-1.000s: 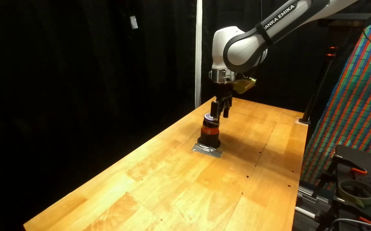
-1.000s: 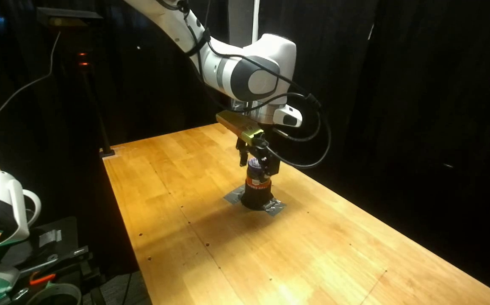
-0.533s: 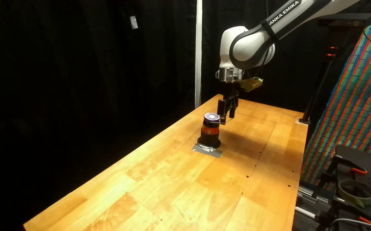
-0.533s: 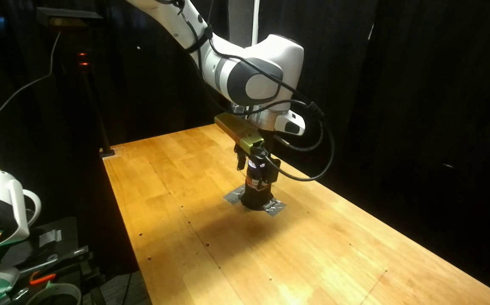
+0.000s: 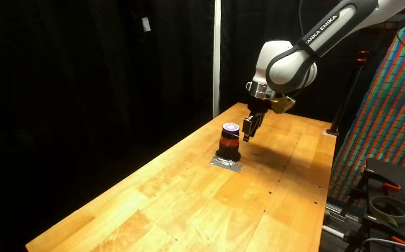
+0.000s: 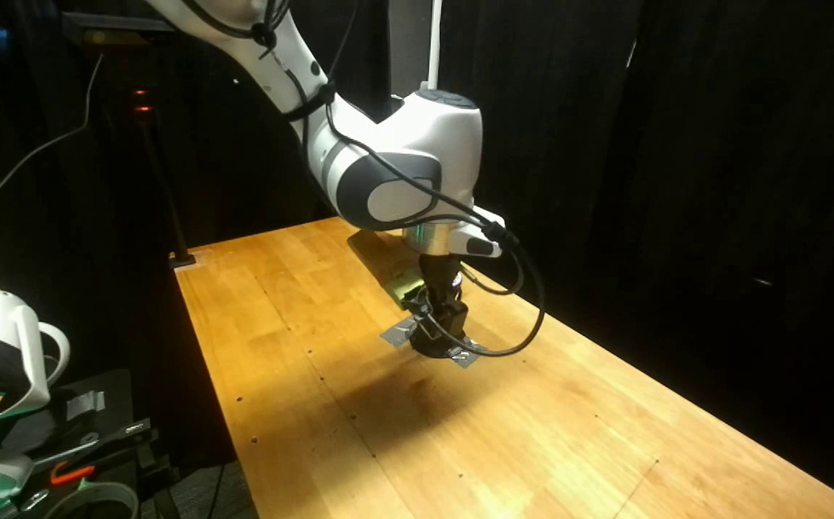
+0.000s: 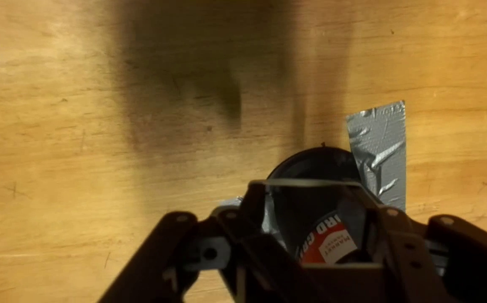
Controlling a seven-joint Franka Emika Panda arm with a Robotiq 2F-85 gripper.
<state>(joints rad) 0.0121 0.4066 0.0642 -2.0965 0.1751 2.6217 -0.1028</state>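
A dark jar with a red-orange label and a pale purple lid stands upright in a black base. Grey tape lies against that base on the wood. My gripper hangs beside the jar, tilted, its tips at about the height of the jar's upper part. In the wrist view my gripper stands part-way open. A thin pale band stretches from fingertip to fingertip, with the jar's label seen beyond. A thin pale line also crosses the jar in an exterior view. The arm hides most of the jar in an exterior view.
The wooden table has dark curtains along its side. A camera stand rises at the far corner. A cable loop hangs from the wrist. A cart with a tape roll stands off the table's edge.
The arm has moved away from the jar's top to beside it, gone lower and tilted. My fingers have drawn closer together. The jar, base and tape have stayed in place.
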